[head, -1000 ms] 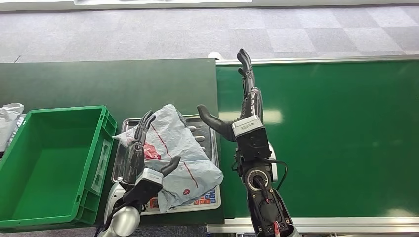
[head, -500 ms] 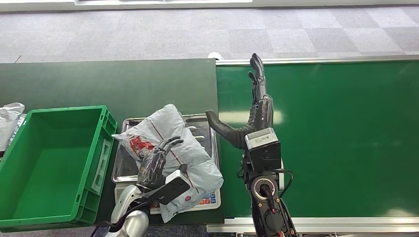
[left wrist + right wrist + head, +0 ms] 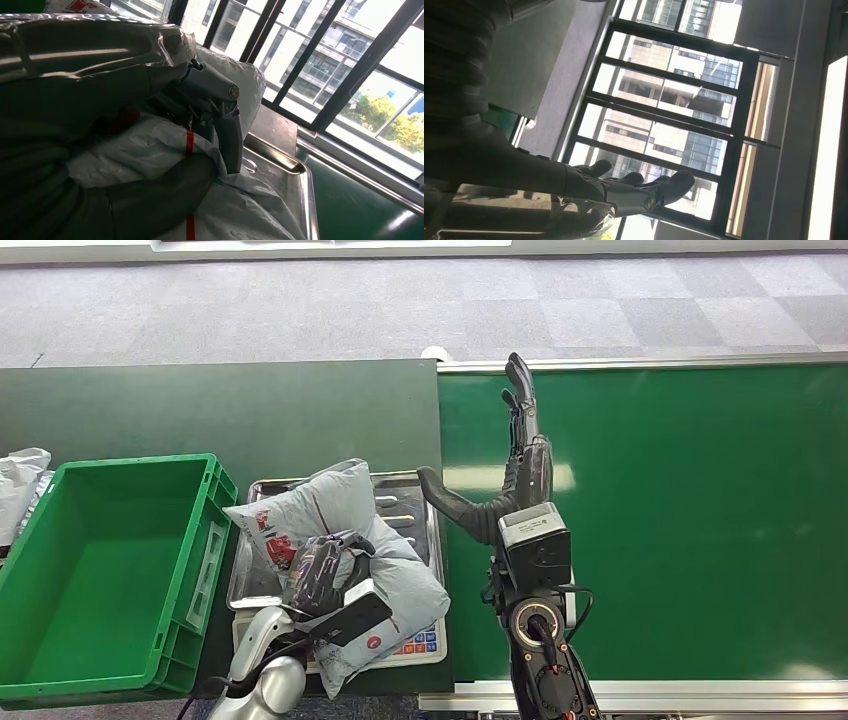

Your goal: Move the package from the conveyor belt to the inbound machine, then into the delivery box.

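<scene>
The package, a grey plastic mailer bag with red markings, lies bunched on the metal tray of the inbound machine. My left hand grips it from the near side, fingers curled over its top. In the left wrist view the dark fingers wrap over the bag and the thumb presses in from beneath. My right hand is open and raised above the green conveyor belt, fingers pointing away, thumb spread toward the tray. The right wrist view shows that hand holding nothing.
The green delivery box stands just left of the tray, with nothing inside. A keypad panel sits at the machine's near edge. White bags lie at the far left. The belt's metal rails run along its far and near edges.
My left hand's fingers have curled down from upright onto the package and closed on it, bunching the bag. The right hand shifted slightly right, then stayed still.
</scene>
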`<state>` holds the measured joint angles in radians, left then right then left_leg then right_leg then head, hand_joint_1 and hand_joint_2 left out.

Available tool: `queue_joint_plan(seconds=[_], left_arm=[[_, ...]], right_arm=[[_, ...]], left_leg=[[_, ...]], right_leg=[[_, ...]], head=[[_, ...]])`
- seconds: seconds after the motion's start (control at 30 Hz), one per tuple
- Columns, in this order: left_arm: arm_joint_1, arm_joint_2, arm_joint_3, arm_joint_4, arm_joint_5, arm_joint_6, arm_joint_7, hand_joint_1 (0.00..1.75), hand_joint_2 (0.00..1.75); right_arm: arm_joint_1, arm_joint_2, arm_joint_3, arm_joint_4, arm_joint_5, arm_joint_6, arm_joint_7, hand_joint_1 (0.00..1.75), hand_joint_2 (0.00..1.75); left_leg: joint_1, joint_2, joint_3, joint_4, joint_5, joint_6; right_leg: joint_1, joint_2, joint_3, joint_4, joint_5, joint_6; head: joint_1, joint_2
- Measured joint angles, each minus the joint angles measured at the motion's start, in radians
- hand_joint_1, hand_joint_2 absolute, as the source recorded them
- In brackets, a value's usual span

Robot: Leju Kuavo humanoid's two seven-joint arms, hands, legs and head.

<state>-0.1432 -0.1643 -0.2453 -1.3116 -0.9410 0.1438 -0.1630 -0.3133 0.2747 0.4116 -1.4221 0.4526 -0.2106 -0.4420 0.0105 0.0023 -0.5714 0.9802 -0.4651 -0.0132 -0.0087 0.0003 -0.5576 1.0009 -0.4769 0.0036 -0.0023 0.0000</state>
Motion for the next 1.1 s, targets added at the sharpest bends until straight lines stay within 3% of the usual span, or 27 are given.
queue_joint_plan(seconds=[0.27, 0.37, 0.6, 0.8, 0.93, 1.1], left_arm=[[-0.005, -0.001, 0.0, 0.008, 0.001, 0.004, -0.002, 1.69, 1.75], [-0.002, -0.004, 0.003, 0.01, 0.028, 0.041, -0.038, 1.75, 1.75], [0.061, -0.022, 0.046, -0.133, 0.451, 0.197, -0.227, 1.75, 1.75], [0.123, -0.021, 0.07, -0.3, 0.615, 0.272, -0.295, 1.75, 1.75], [0.141, -0.019, 0.089, -0.346, 0.632, 0.307, -0.329, 1.75, 1.75], [0.11, 0.0, 0.105, -0.394, 0.525, 0.363, -0.34, 1.75, 1.75]], right_arm=[[0.0, 0.0, -0.001, 0.0, 0.0, 0.0, 0.0, 0.0, 1.75], [0.001, 0.0, -0.002, 0.0, 0.0, 0.0, 0.0, 0.0, 1.75], [0.006, -0.003, -0.002, 0.009, -0.003, -0.013, -0.011, 0.0, 1.75], [0.005, -0.004, -0.002, 0.044, -0.022, -0.029, -0.025, 0.0, 1.75], [0.001, -0.004, 0.0, 0.072, -0.034, -0.033, -0.03, 0.0, 1.75], [-0.017, -0.004, 0.0, 0.113, -0.05, -0.033, -0.04, 0.0, 1.75]], left_leg=[[0.0, 0.0, 0.0, 0.0, 0.0, 0.0], [0.0, 0.0, 0.0, 0.0, 0.0, 0.0], [0.0, 0.001, -0.001, 0.0, 0.0, 0.0], [0.0, 0.001, -0.002, 0.0, 0.0, 0.0], [0.0, 0.0, -0.002, 0.0, 0.0, 0.0], [0.0, 0.0, -0.002, 0.0, 0.0, 0.0]], right_leg=[[0.0, 0.0, 0.0, 0.0, 0.0, 0.0], [0.0, 0.0, 0.0, 0.0, 0.0, 0.0], [0.0, 0.0, -0.001, 0.0, 0.0, 0.0], [0.0, 0.0, -0.002, 0.0, 0.0, 0.0], [0.0, 0.0, -0.001, 0.0, 0.0, 0.0], [0.0, 0.0, -0.001, 0.0, 0.0, 0.0]], head=[[0.0, 0.0], [0.0, 0.0], [0.0, 0.0], [0.0, 0.0], [0.0, 0.0], [0.0, 0.0]])
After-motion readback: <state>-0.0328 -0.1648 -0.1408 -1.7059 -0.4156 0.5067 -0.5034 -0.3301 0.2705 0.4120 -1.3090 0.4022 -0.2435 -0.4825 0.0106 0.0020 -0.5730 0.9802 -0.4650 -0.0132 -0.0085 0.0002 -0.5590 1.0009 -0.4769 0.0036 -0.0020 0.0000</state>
